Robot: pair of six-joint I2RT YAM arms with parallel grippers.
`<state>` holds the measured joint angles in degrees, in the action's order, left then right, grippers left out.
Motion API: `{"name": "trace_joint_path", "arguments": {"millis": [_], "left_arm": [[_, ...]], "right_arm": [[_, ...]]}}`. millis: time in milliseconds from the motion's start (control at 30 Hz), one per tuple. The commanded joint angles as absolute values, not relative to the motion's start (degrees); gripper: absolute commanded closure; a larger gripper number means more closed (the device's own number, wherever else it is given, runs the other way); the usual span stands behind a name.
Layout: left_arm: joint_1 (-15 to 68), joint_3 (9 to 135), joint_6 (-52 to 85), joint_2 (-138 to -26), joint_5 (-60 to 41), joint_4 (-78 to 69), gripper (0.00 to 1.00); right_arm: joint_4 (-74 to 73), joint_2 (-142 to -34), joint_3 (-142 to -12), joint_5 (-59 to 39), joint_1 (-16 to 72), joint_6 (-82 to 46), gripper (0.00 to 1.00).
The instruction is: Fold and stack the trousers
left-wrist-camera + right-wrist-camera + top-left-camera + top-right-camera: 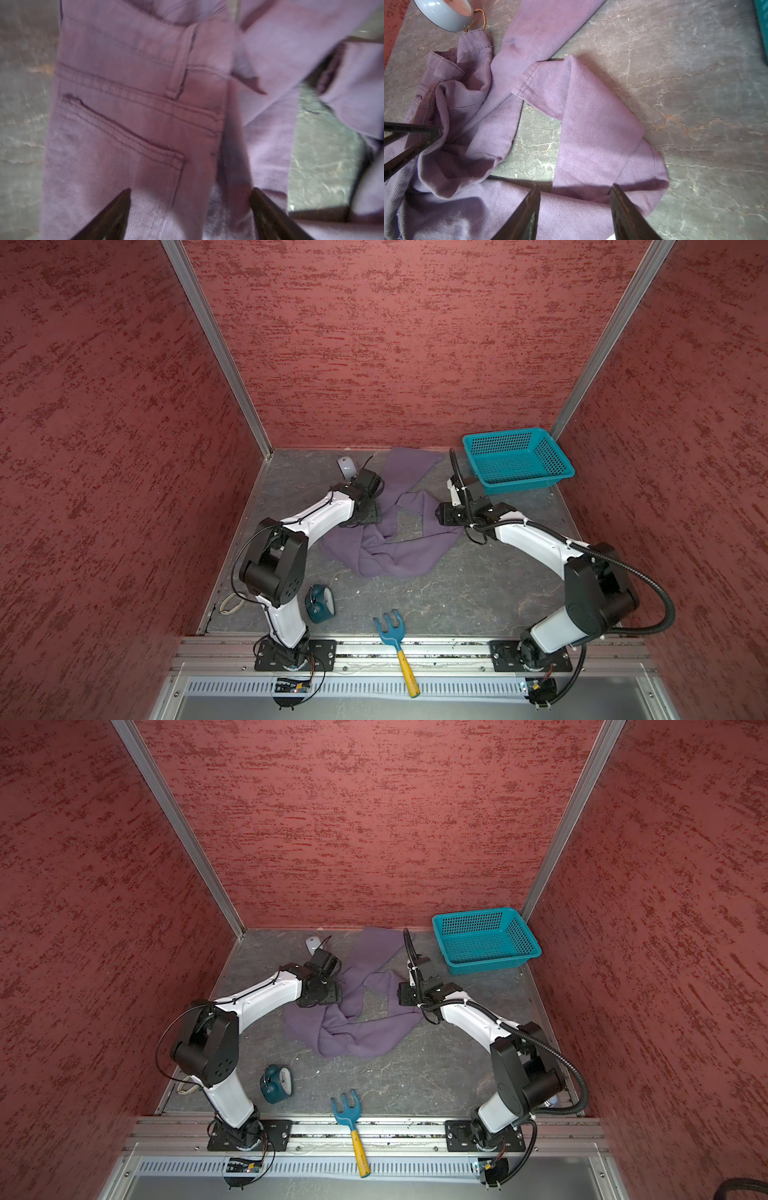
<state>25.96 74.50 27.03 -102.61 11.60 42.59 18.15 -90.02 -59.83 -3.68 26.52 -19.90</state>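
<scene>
The trousers [390, 547] lie rumpled in the middle of the counter [478, 593]. One leg runs toward the back wall [415, 364] and the other is folded over on itself. The left jaws stand wide over the back pocket [116, 155]; the blurred view leaves it unclear whether their tips touch the cloth. The right jaws stand apart above the folded leg, gripping nothing.

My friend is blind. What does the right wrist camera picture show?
Crumpled purple trousers lie on a grey marbled table, one leg doubled back. The right arm's two dark fingers stand open over the cloth, and a blue-grey clock sits close to the cloth's edge.
</scene>
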Motion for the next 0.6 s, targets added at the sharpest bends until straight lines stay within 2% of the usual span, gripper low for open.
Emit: {"name": "trace_joint_path", "arguments": {"millis": [0, 67, 100, 133, 267, 433, 567], "left_arm": [[25.6, 76.8, 27.0, -104.4, 13.0, 44.4, 0.37], [25.1, 78.3, 27.2, -105.7, 13.5, 45.7, 0.82], [24.9, 79.3, 27.4, -106.0, 14.2, 46.7, 0.95], [24.7, 80.4, 27.3, -105.9, 15.0, 47.9, 1.00], [22.9, 86.3, 25.2, -101.0, 16.7, 52.3, 1.00], [18.8, 93.6, 23.6, -89.3, 21.2, 56.1, 1.00], [15.3, 94.1, 23.2, -79.6, 25.2, 55.9, 1.00]], "right_arm": [[18.6, -89.9, -58.7, -4.2, 26.5, -20.3, 0.45], [17.8, -89.9, -58.3, -5.1, 26.4, -21.2, 0.45], [17.3, -89.9, -58.0, -5.4, 26.4, -21.4, 0.45], [17.1, -89.9, -58.0, -5.4, 26.4, -21.6, 0.45], [16.6, -89.9, -58.9, -8.0, 27.5, -20.8, 0.45], [20.4, -92.3, -64.6, -3.9, 37.4, -15.6, 0.42], [17.7, -95.6, -67.1, -4.6, 43.7, -15.8, 0.35]]}}
